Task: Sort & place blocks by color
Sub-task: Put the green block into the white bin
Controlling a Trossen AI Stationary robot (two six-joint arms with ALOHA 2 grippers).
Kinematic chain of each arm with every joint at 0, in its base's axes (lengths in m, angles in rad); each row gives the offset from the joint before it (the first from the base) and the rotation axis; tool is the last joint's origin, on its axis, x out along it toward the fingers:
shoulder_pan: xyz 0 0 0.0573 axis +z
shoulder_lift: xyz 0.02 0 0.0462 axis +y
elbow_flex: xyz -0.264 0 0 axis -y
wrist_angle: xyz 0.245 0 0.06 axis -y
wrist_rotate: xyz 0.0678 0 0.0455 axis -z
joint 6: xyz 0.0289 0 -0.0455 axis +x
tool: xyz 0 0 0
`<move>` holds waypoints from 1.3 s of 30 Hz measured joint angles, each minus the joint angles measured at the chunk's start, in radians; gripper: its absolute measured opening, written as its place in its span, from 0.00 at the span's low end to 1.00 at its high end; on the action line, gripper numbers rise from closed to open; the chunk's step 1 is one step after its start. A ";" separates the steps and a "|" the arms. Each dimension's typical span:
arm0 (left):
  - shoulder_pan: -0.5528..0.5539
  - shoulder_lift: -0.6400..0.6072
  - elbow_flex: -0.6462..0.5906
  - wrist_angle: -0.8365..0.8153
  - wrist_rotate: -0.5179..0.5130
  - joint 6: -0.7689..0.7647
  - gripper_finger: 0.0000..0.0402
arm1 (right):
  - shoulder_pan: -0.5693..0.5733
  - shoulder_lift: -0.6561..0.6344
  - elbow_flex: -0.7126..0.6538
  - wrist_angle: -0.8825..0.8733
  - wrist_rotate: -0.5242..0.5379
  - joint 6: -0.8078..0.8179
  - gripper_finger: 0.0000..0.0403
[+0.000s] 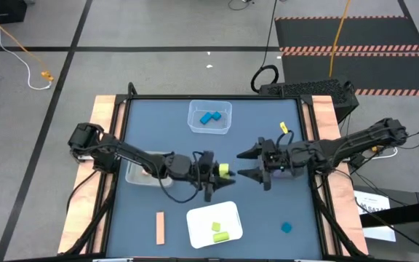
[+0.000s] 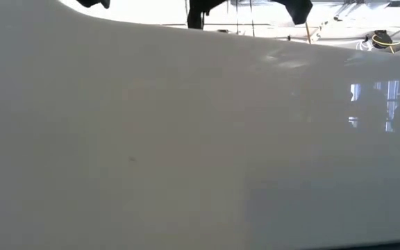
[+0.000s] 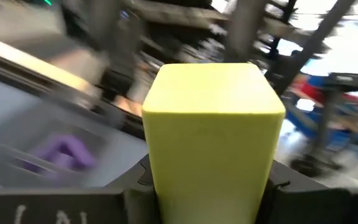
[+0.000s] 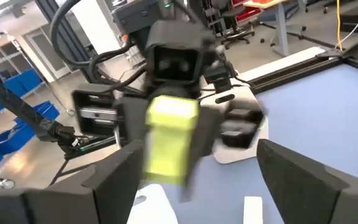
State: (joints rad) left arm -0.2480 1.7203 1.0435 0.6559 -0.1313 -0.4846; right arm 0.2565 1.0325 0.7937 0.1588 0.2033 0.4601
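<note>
Midway over the blue table (image 1: 166,124), a handover pose: left gripper (image 1: 217,175) pinching a yellow-green block (image 1: 225,170) between its fingers, held above the mat near the centre. Seen close in the left wrist view as a plain, smooth-faced cube (image 3: 211,140) with softly rounded edges, matte yellow-green, clamped at both sides by the dark pads. Also visible from the right wrist view (image 4: 169,140), blurred, standing taller than wide between the other arm's fingers.

Just opposite, right gripper (image 1: 252,164) with fingers spread wide, apart from the block, holding nothing.

Elsewhere on the table: two blue blocks (image 1: 209,118) lying together in a clear bin (image 1: 195,122) at the far side; two more yellow-green blocks (image 1: 219,232) in a white tray (image 1: 231,214) at the near side; a purple block (image 3: 61,153) in a clear bin (image 3: 17,137) under the right arm; a tan bar (image 1: 160,228) flat on the mat left of the white tray; a lone blue block (image 1: 286,228) on the mat to its right.

Low view blocked almost wholly by a pale surface.
</note>
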 joint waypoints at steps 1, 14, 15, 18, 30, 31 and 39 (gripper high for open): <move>-0.007 0.000 0.000 -0.002 0.036 -0.033 0.32 | 0.000 -0.006 0.000 -0.011 0.000 0.004 0.74; -0.198 0.000 -0.001 -0.261 0.149 -0.311 0.32 | 0.000 0.008 0.000 -0.023 0.001 0.139 0.71; -0.214 0.000 -0.001 -0.284 0.149 -0.325 0.32 | 0.000 0.010 0.000 -0.023 0.001 0.154 0.71; -0.252 0.000 -0.001 -0.379 0.148 -0.399 0.32 | 0.000 0.018 0.000 -0.024 0.002 0.194 0.71; -0.278 0.000 -0.001 -0.643 0.024 -0.589 0.32 | 0.000 0.053 -0.045 -0.007 0.007 0.325 0.71; -0.273 0.000 -0.001 -0.645 0.024 -0.595 0.33 | 0.000 0.053 -0.057 -0.007 0.007 0.341 0.71; -0.262 0.000 -0.001 -0.645 0.025 -0.599 0.57 | 0.000 0.053 -0.122 -0.007 0.008 0.418 0.71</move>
State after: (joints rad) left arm -0.5098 1.7203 1.0428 0.0105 -0.1062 -1.0833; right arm 0.2569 1.0855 0.6713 0.1520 0.2111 0.8783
